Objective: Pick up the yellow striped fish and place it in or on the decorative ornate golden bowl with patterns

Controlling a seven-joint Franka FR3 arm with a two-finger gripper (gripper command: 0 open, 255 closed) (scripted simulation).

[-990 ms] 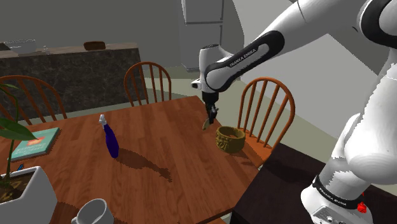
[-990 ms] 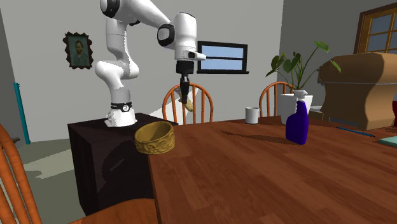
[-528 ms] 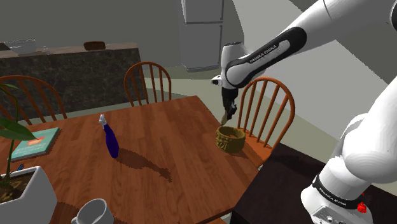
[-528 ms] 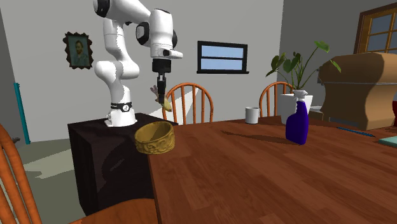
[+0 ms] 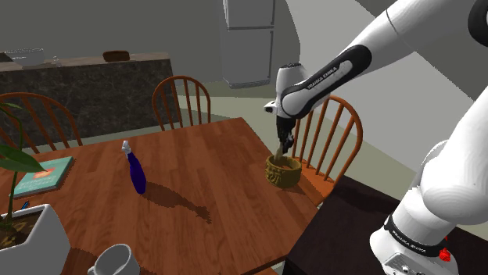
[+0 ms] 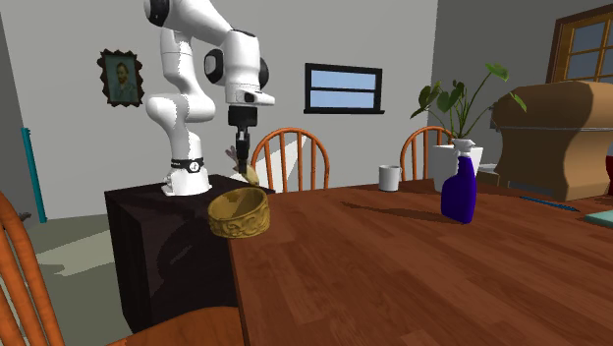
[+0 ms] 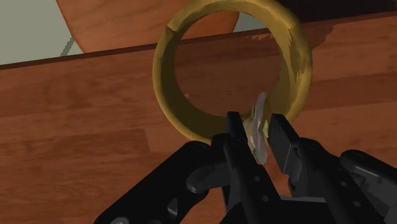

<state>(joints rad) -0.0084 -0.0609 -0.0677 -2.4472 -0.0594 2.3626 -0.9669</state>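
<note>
Golden-brown bowl (image 5: 282, 171) at the corner of the wooden table (image 5: 219, 156) nearest the stand (image 6: 167, 246). Round and thick-walled, with a raised pattern around the outside in the second exterior view (image 6: 239, 214). Seen from the wrist (image 7: 167, 83) as a smooth ring, with reddish wood grain visible through its middle.

Gripper (image 7: 256, 125) clamped on the fish (image 7: 259, 108), its two black fingers pinching a thin, flat, pale body held edge-on. Greyish-yellow in colour, stripes too faint to make out. Pointing straight down in the shoulder view (image 5: 285, 147), directly above the bowl's mouth. Fish (image 6: 250, 176) hanging at the height of the rim, over the side nearer the gripper. Touching the bowl or not: cannot tell.

Glossy, warm brown tabletop with long plank lines. Well apart from the bowl, a blue spray bottle (image 5: 137, 173) with a white nozzle, upright near the table's middle. Further along, a white mug (image 5: 114, 262), a white planter (image 5: 33, 234) with broad green leaves and a teal book (image 5: 43, 173) lying flat.

Spindle-back wooden chairs close by: one (image 5: 328, 133) just behind the bowl and arm, another (image 5: 181, 98) at the far edge. Beyond them a dark stone-faced counter (image 5: 86, 86) and a grey fridge (image 5: 249, 39). Framed portrait (image 6: 122, 78) on the wall behind the stand.
</note>
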